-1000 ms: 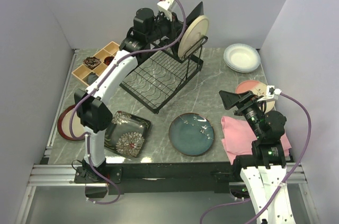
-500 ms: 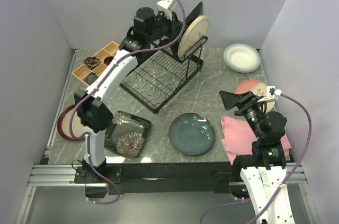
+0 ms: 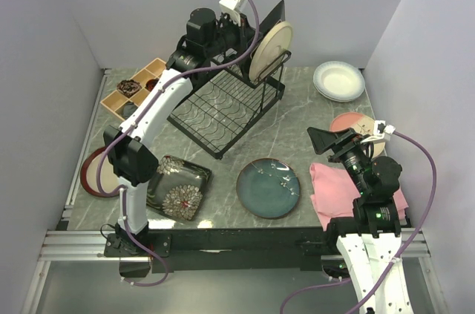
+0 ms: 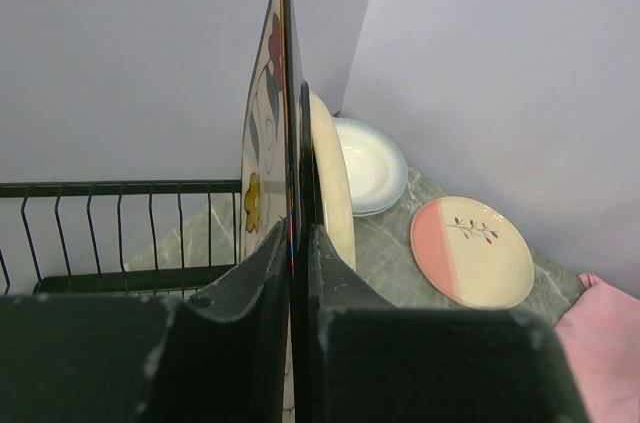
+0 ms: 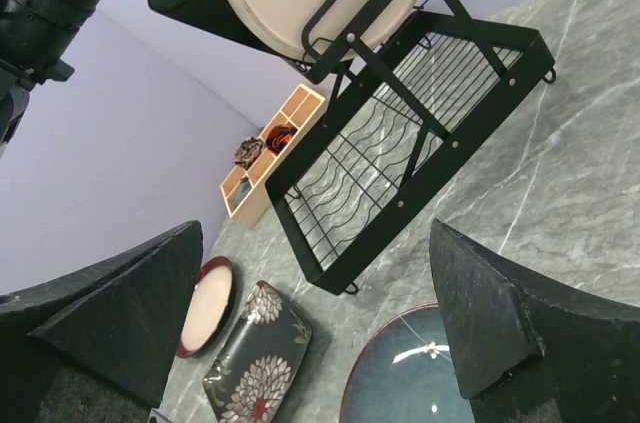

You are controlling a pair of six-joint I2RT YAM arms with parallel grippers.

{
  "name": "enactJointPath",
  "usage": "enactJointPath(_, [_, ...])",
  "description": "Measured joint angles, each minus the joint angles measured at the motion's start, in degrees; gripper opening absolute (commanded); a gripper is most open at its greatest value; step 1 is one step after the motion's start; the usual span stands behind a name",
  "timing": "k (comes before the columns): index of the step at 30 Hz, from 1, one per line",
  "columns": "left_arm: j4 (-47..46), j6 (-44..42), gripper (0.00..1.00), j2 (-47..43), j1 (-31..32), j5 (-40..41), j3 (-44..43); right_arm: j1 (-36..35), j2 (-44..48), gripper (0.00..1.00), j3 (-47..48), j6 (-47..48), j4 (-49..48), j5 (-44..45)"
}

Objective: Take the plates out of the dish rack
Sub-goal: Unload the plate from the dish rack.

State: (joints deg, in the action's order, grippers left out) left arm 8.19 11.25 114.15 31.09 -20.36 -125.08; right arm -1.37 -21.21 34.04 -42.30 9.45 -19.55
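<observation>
nearest the arm bases, a pink folded cloth lies at the right front of the grey marbled tabletop. the right claw hangs above the cloth's far edge, its two fingers spread wide apart and holding nothing. left of the cloth a round teal plate lies flat, and further left lies a black square plate with white flowers. a brown-rimmed tan plate sits at the left edge.

a round pink and cream plate lies just beyond the right claw. mid-table, the large black wire dish rack stands at an angle, its flat lower grid bare. a wooden compartment tray rests to its left, and a stack of white round plates sits in the far right corner.

at the rack's far end, three plates stand upright in the upper frame: a round cream plate, right behind it a dark plate, and then a cream square plate with coloured flowers, dark-backed. the left claw is clamped on the near edge of this square plate, one finger on each face.
</observation>
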Motion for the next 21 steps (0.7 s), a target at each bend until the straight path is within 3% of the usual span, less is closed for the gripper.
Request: enactJointPath(21, [-2.9, 0.0, 0.01, -1.3, 0.2, 0.9, 3.0, 0.0, 0.0, 1.0, 0.0, 0.0, 0.0, 0.0])
